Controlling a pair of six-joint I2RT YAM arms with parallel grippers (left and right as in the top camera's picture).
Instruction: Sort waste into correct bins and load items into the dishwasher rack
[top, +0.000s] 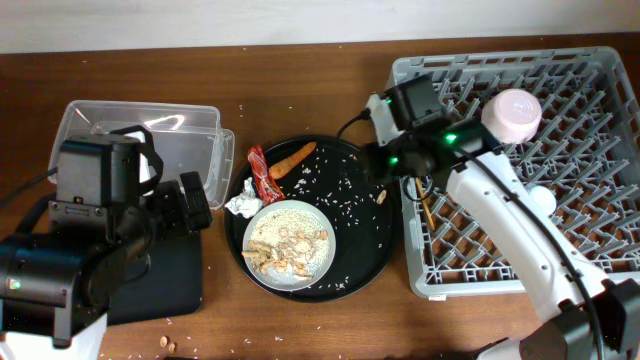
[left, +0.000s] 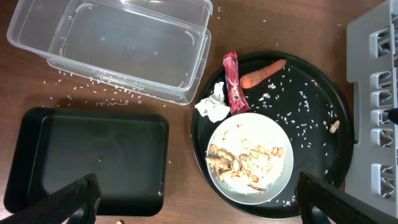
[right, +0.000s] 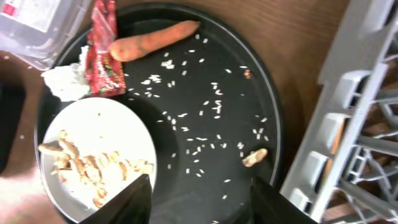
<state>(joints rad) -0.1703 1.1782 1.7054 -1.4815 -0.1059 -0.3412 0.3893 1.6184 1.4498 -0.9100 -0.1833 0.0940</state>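
A round pale plate (top: 290, 243) of beige food scraps sits on the round black tray (top: 375, 245). A red wrapper (top: 262, 175), a carrot piece (top: 293, 160) and a white tissue (top: 241, 204) lie beside it. My left gripper (left: 196, 186) is open and empty, above the gap between the shallow black bin (left: 93, 155) and the plate (left: 249, 155). My right gripper (right: 200, 183) is open and empty over the round tray's rice-strewn right side. The clear tub (top: 160, 140) stands at the far left. A white-pink cup (top: 512, 115) lies upside down in the grey rack (top: 580, 90).
Loose rice and a scrap (right: 255, 157) lie on the round tray near the rack's edge (right: 348, 124). Thin wooden sticks (top: 428, 205) show in the rack's left side. Rice grains are scattered on the table beside the clear tub (left: 124, 43).
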